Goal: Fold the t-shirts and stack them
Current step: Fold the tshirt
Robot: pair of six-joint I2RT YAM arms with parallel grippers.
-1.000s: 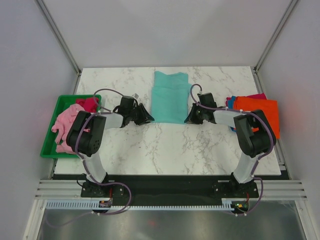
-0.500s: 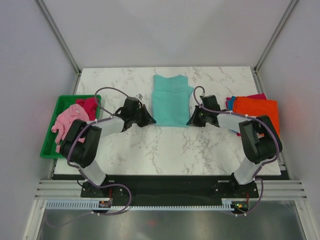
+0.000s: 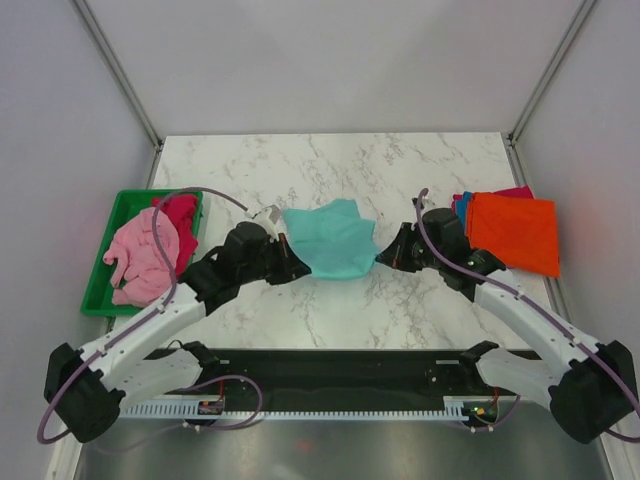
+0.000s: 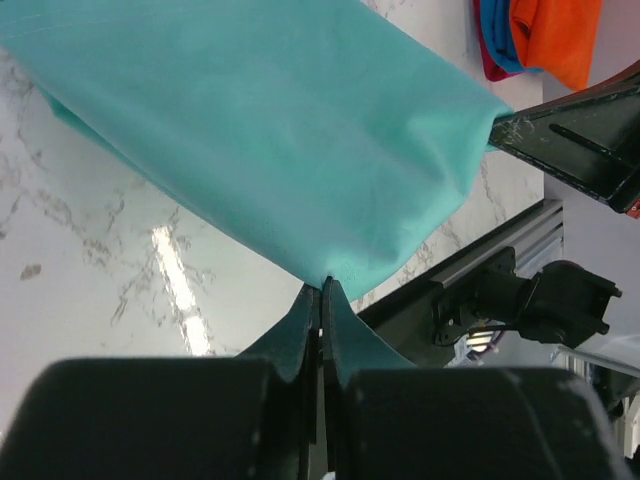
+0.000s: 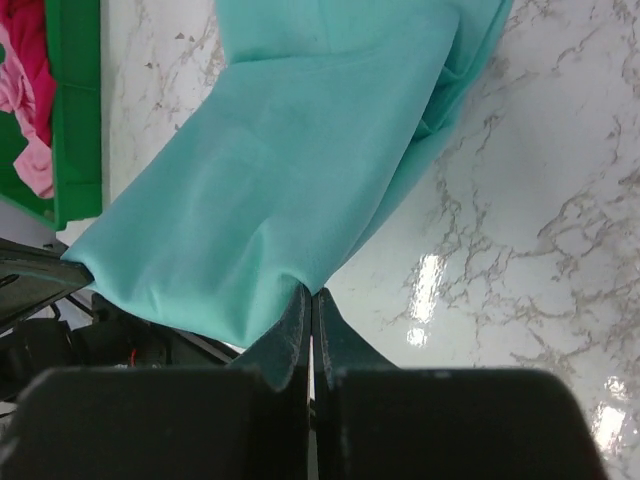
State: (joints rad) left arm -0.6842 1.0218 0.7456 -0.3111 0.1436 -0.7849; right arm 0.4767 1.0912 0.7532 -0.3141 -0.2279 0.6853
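The teal shirt [image 3: 330,238] is stretched between the two grippers in the top view, over the middle of the white table [image 3: 400,170]. The left gripper [image 3: 285,265] has its left corner and the right gripper [image 3: 388,255] has its right corner. In the left wrist view, the fingers squeeze tight on the cloth edge. In the right wrist view, the fingers pinch the cloth tight too.

Left gripper [image 3: 292,266] and right gripper [image 3: 384,256] both pinched closed, reaching forward, tips angled inward toward each other
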